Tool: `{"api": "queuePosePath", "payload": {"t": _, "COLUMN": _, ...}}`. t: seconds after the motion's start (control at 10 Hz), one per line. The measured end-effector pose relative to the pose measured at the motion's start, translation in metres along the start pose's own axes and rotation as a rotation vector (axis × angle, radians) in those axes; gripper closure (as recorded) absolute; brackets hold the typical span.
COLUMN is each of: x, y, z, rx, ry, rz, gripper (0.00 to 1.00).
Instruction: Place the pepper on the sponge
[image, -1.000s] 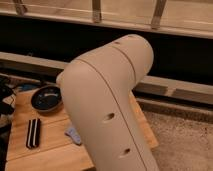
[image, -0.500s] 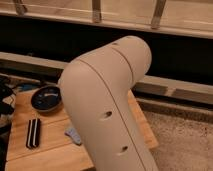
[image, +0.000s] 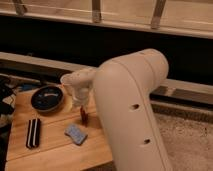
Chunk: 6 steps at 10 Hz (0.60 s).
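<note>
The dark red pepper (image: 83, 115) hangs upright just above the wooden table (image: 55, 150), pinched at its top by my gripper (image: 82, 106), which points down and is shut on it. The blue-grey sponge (image: 76, 133) lies flat on the table a little in front of and slightly left of the pepper, apart from it. My big cream arm (image: 131, 110) fills the right half of the view and hides the table's right part.
A round dark bowl (image: 47, 98) sits at the table's back left. A black striped block (image: 33, 132) lies near the left edge. Dark clutter (image: 6, 97) is beside the table's left side. A speckled floor (image: 187, 145) is at right.
My arm's elbow has swung to the right, uncovering the gripper and the pepper it holds over the table near the sponge.
</note>
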Motion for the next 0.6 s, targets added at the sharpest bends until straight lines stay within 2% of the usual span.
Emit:
{"api": "queuePosePath", "payload": {"t": 0.3, "x": 0.0016, "y": 0.0098, "z": 0.0014, "rx": -0.005, "ry": 0.006, "rz": -0.054, "gripper": 0.36}}
{"api": "queuePosePath", "payload": {"t": 0.6, "x": 0.0020, "y": 0.0073, "z": 0.0011, "rx": 0.023, "ry": 0.000, "rz": -0.038, "gripper": 0.35}}
